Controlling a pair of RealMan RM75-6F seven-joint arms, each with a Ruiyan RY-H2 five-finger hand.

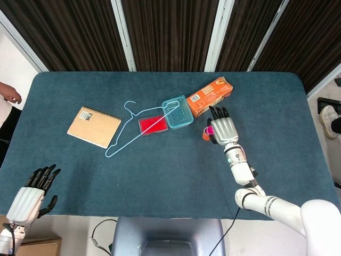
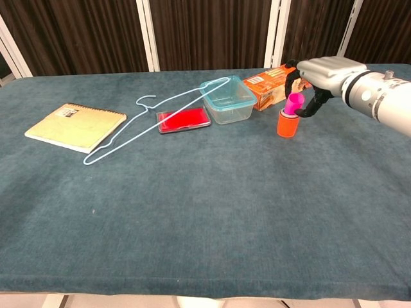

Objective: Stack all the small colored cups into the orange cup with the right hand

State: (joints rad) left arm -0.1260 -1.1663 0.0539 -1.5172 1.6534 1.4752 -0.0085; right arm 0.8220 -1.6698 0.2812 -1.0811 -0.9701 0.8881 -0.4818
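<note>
An orange cup stands upright on the blue table, just in front of the orange box. My right hand grips a small pink cup and holds it tilted, its lower end inside the orange cup's mouth. From the head view the right hand covers most of both; only a bit of pink cup and orange cup shows at its left. My left hand hangs off the table's near left corner, fingers apart and holding nothing.
An orange box lies right behind the cups. A clear teal container, a red flat case, a light-blue wire hanger and a tan notebook spread leftward across the table.
</note>
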